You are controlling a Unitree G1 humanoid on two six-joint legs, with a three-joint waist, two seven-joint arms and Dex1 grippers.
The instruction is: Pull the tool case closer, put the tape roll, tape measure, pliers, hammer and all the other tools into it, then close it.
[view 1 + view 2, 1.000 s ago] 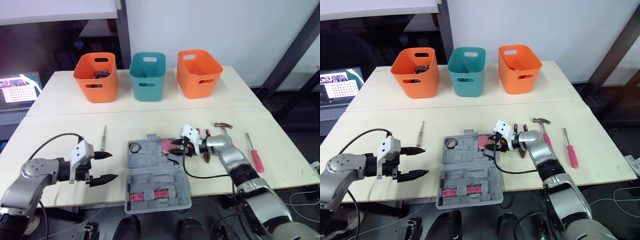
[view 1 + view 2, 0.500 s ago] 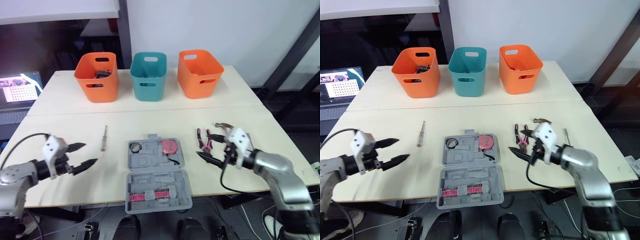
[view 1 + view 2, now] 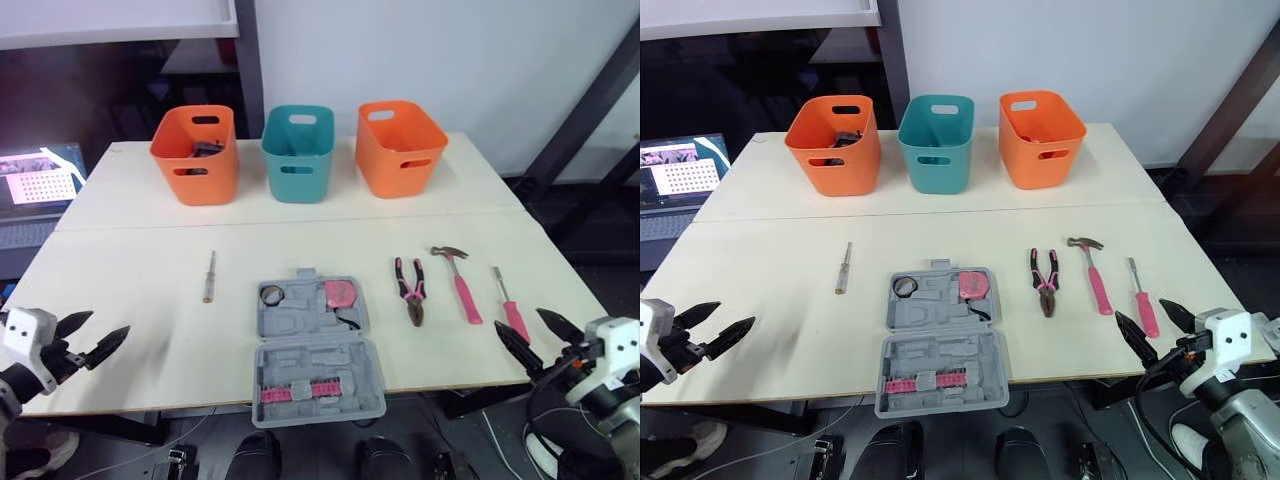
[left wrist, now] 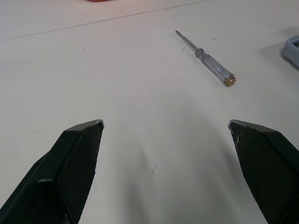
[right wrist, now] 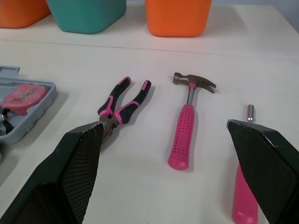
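Tool case (image 3: 318, 372): grey, lid open flat, lower ctr of frame, near front edge of table (image 3: 130, 270). In its upper half: tape roll (image 3: 270, 295) at left, pink tape measure (image 3: 340, 293) at right. Right of case, side by side, not touching: pliers (image 3: 410, 290), hammer (image 3: 457, 281), pink screwdriver (image 3: 509, 304). Left of case: clear screwdriver (image 3: 208, 277). Back row, upper ctr: left orange bin (image 3: 195, 155), teal bin (image 3: 297, 153), right orange bin (image 3: 400, 147). L gripper (image 3: 100, 327): lower left corner, fingers apart, empty, well apart from case. R gripper (image 3: 519, 321): lower right corner, fingers apart, empty, tips near pink screwdriver handle.
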